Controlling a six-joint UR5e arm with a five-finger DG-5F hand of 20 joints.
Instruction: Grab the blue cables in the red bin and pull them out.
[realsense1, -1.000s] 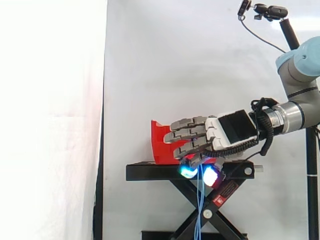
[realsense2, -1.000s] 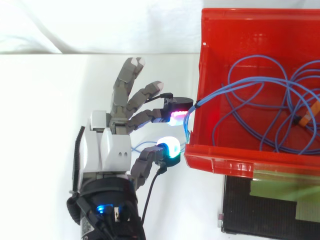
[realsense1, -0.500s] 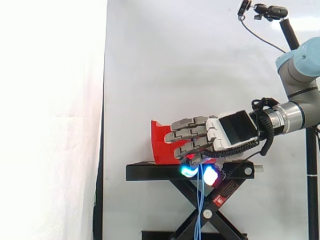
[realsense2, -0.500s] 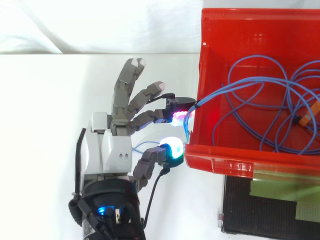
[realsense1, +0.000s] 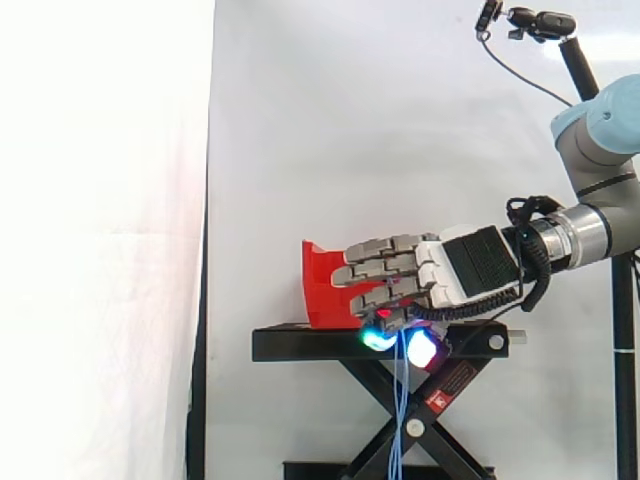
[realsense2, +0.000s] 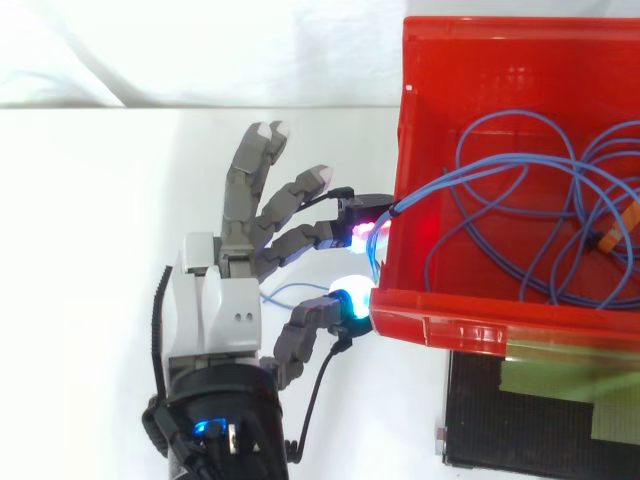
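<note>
Hanging straight down past the black scissor stand (realsense1: 300, 345), thin blue cables (realsense1: 399, 395) leave the robot hand (realsense1: 450, 272) beside the red plastic bin (realsense1: 322, 290). From above, its fingers (realsense2: 358, 232) stand open around strands crossing the bin's wall, apparently ready for gripping; most loops lie inside.

The red bin (realsense1: 322, 288) sits on the black scissor stand (realsense1: 300, 345).

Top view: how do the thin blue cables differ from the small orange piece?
The thin blue cables sprawl in wide loops; the small orange piece is one short stub. The cables cross the wall; the orange piece lies wholly inside. Both are in the red plastic bin.
</note>
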